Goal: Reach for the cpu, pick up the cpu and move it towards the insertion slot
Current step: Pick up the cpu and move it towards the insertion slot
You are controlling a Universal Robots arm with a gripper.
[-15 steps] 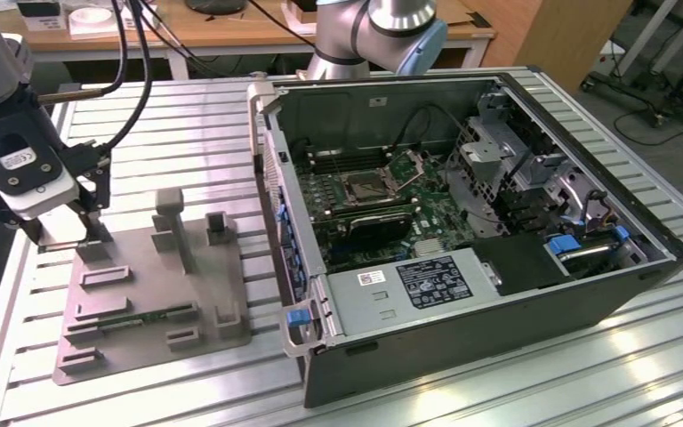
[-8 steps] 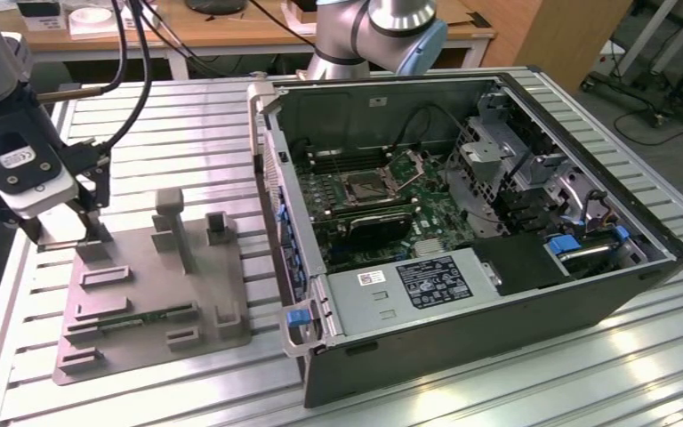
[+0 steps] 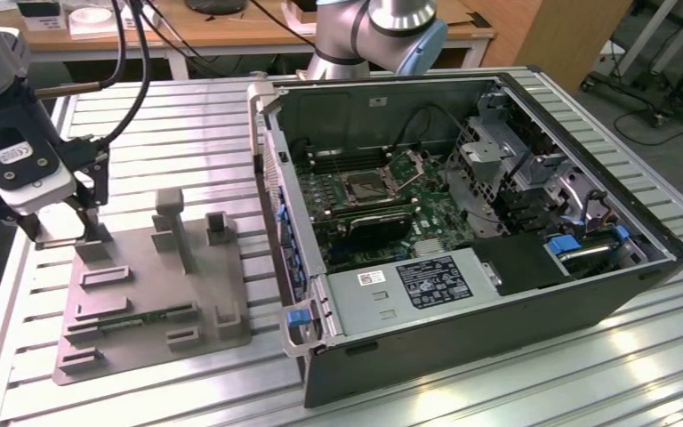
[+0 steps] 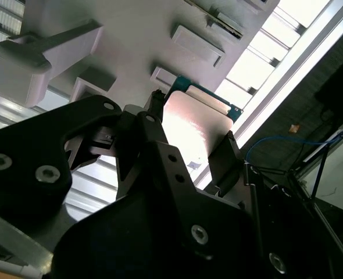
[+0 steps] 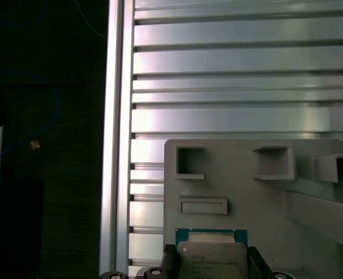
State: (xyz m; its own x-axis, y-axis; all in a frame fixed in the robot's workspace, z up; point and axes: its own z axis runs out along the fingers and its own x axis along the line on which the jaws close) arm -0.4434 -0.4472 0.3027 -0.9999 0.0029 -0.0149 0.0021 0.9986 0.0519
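Observation:
The cpu (image 5: 211, 256), a flat silver-grey square on a green edge, sits between my gripper's (image 5: 212, 266) two black fingers, which press on its opposite sides. In the second wrist view the cpu (image 4: 196, 125) is framed the same way by the fingers (image 4: 227, 152). In the exterior view my gripper (image 3: 63, 227) is low over the far corner of the grey tray (image 3: 140, 285), at the exterior view's left. Whether the cpu rests on the tray or hangs just above it I cannot tell. The insertion slot (image 3: 363, 187), a square metal-framed socket, lies on the green motherboard inside the open computer case.
The open computer case (image 3: 472, 294) stands at the exterior view's right, its near wall rising between tray and motherboard. The tray carries upright posts (image 3: 170, 209) and a green memory stick (image 3: 140, 318). Another arm's base (image 3: 377, 36) stands behind the case. The table edge runs close beside the tray (image 5: 116, 145).

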